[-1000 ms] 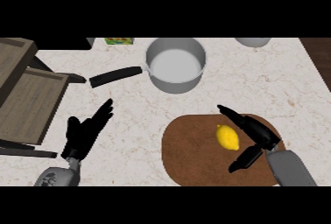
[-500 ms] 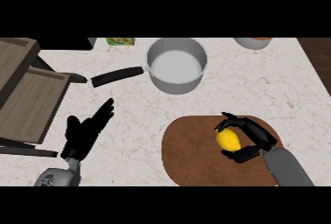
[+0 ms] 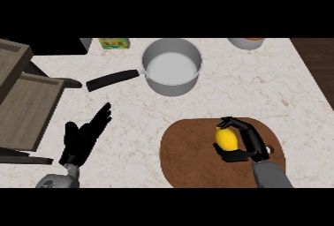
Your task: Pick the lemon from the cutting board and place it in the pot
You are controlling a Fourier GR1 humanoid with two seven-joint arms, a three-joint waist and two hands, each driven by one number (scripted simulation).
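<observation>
Black right robot hand [image 3: 244, 143] curled round lemon [image 3: 225, 138], seemingly over cutting board [image 3: 189, 154].

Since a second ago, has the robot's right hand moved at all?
Yes. The right hand has closed in leftward over the cutting board and curled round the lemon.

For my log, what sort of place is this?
Most likely a kitchen counter: a pale speckled worktop carries a grey pot with a black handle and an oblong brown cutting board with a lemon.
</observation>
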